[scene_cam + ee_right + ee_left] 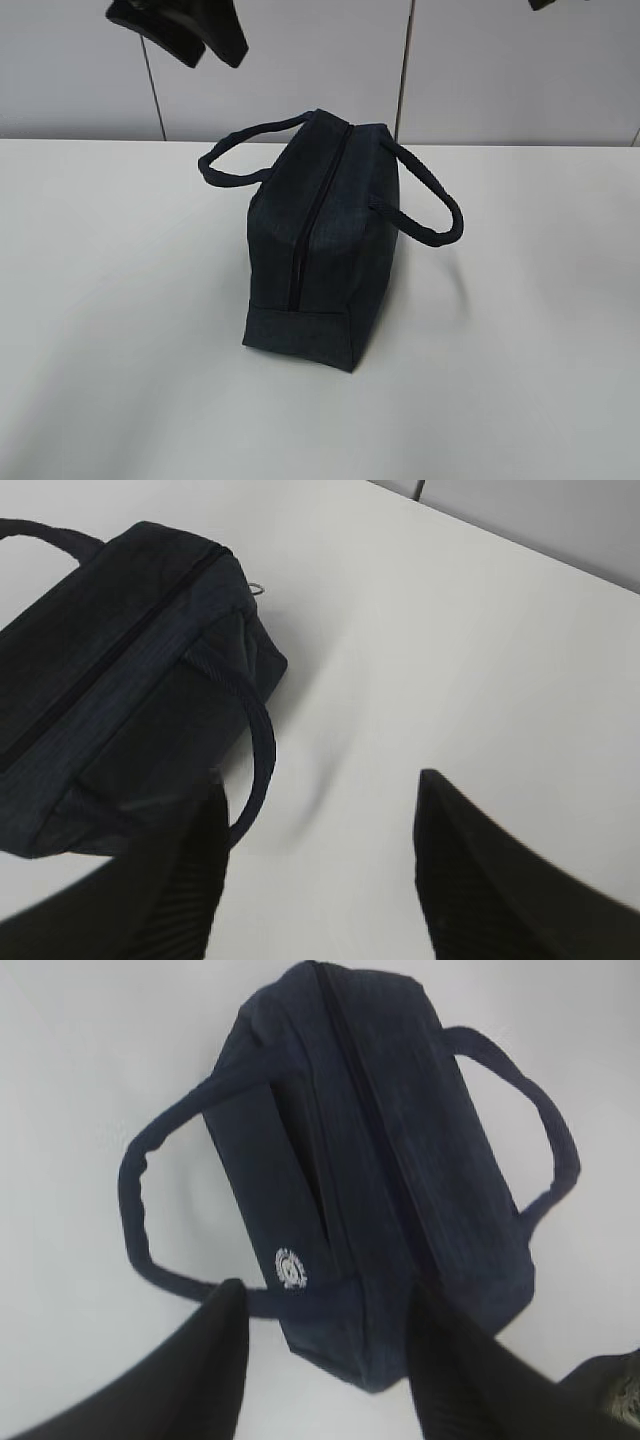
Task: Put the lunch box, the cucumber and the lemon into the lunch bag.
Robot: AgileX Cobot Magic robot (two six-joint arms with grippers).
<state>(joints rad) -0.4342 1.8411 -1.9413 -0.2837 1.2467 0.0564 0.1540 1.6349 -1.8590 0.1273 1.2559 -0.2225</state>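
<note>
The dark navy lunch bag (318, 240) stands on the white table with its top zipper closed and its two handles drooping to either side. It also shows in the left wrist view (370, 1170), with its white round logo (291, 1268), and in the right wrist view (120, 680). A metal ring pull (258, 587) shows at the bag's far end. My left gripper (325, 1300) is open and empty, high above one end of the bag. My right gripper (320, 790) is open and empty above bare table beside a handle (258, 750). The lunch box, cucumber and lemon are out of view.
The white table (520, 380) spreads all round the bag. A pale panelled wall (300, 60) rises behind it. The left gripper's black fingers (190, 30) hang at the top left of the exterior view; a sliver of the right arm (545, 4) shows top right.
</note>
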